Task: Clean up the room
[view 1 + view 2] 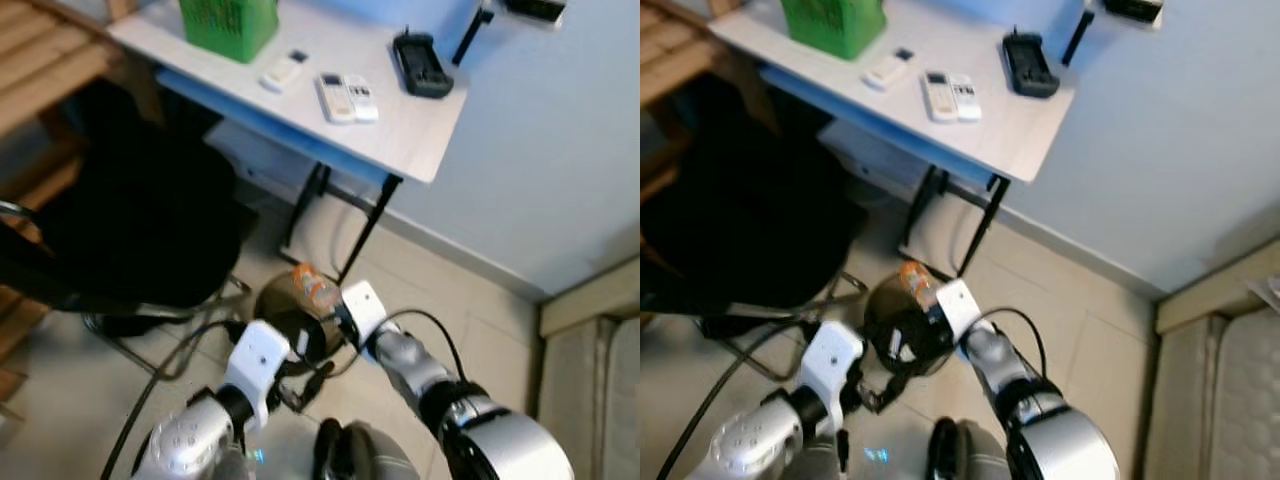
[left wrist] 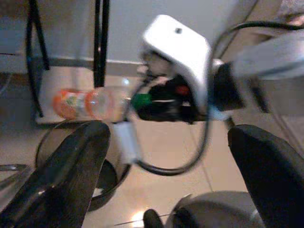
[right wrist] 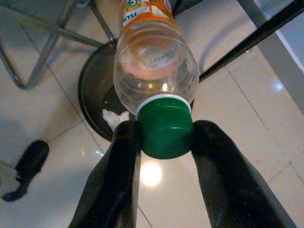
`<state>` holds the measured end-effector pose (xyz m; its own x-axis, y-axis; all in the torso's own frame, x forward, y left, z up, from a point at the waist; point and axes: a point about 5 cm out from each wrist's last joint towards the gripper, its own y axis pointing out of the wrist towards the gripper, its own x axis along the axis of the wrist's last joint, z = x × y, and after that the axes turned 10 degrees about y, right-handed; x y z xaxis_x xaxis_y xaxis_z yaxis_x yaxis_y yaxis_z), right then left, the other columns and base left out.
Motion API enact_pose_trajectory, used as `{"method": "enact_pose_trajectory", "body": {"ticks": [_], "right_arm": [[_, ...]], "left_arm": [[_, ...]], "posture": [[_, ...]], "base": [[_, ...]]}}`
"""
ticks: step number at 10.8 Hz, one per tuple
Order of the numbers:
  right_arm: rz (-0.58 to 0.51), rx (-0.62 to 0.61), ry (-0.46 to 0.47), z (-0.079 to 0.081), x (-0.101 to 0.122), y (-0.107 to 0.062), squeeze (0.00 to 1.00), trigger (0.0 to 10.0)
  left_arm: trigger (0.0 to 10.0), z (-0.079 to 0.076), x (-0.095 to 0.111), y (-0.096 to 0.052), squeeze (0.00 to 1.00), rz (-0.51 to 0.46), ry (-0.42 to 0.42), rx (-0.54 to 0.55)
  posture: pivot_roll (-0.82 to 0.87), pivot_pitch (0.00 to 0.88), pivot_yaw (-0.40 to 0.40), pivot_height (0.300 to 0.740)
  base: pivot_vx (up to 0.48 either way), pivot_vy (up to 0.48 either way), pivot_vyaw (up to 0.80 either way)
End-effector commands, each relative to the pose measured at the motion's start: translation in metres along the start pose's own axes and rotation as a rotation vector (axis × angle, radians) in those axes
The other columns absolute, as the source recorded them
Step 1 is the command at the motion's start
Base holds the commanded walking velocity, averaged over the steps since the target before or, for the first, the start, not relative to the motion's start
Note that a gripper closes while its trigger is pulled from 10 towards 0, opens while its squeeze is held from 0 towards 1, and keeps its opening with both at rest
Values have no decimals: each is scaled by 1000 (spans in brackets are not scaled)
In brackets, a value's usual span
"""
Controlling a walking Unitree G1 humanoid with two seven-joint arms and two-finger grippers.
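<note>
Tiled floor, right end effector (image 3: pixel 164 137) extended over bin (image 3: pixel 92 90) — clamping bottle (image 3: pixel 154 71) by cap, left end effector (image 2: pixel 166 156) agape alongside.

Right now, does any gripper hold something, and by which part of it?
The right gripper holds a clear plastic bottle by its green cap, above the dark bin. The left gripper is open and holds nothing.

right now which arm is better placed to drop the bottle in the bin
Right. The right claw already grips the bottle by its green cap, directly above the dark bin. The left claw hangs open and empty beside it.
</note>
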<state>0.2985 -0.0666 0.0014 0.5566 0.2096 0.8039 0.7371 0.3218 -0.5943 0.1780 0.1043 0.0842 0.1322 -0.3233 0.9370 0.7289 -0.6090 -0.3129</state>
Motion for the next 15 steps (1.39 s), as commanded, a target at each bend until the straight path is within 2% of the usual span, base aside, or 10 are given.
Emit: {"method": "enact_pose_trajectory", "body": {"ticks": [1,2,3,5,6,9,10,13,14,15], "right_arm": [[37,-16,45,0,-8,-1,0,10000],[36,-38,90,0,-6,0,0,10000],[34,-45,117,1,-4,0,1000,10000],[35,-34,116,6,-3,1,1000,10000],[34,-30,119,7,-2,2,1000,10000],[16,-16,128,11,4,3,1000,10000],[-10,-14,140,11,11,3,0,10000],[-118,-14,177,7,35,4,0,10000],[-265,-17,217,-6,55,0,0,10000],[-325,-41,218,-16,60,-3,0,10000]], "left_arm": [[10000,-10,4,-1,0,-4,-20,-30],[10000,-12,6,-2,0,-13,-42,-32],[10000,-12,8,-2,0,-17,-61,-18],[10000,-10,1,-5,0,15,-108,4],[10000,-9,-7,-8,0,43,-108,26],[10000,-7,-4,-5,0,32,-84,34],[10000,-5,-4,-5,0,31,-85,43],[10000,3,-5,2,0,20,-55,79],[10000,30,-7,3,0,23,-8,234],[10000,44,-7,2,0,12,-32,311]], "posture": [[420,268,-182,714],[422,270,-182,714],[420,269,-183,714],[409,266,-187,714],[404,267,-186,714],[391,260,-193,714],[387,257,-193,714],[361,222,-194,714],[317,154,-179,714],[283,115,-166,714]], "base": [[0,0,0],[0,0,0],[0,0,0],[0,0,0],[0,0,0],[0,0,0],[0,0,0],[0,0,0],[0,0,0],[0,0,0]]}}
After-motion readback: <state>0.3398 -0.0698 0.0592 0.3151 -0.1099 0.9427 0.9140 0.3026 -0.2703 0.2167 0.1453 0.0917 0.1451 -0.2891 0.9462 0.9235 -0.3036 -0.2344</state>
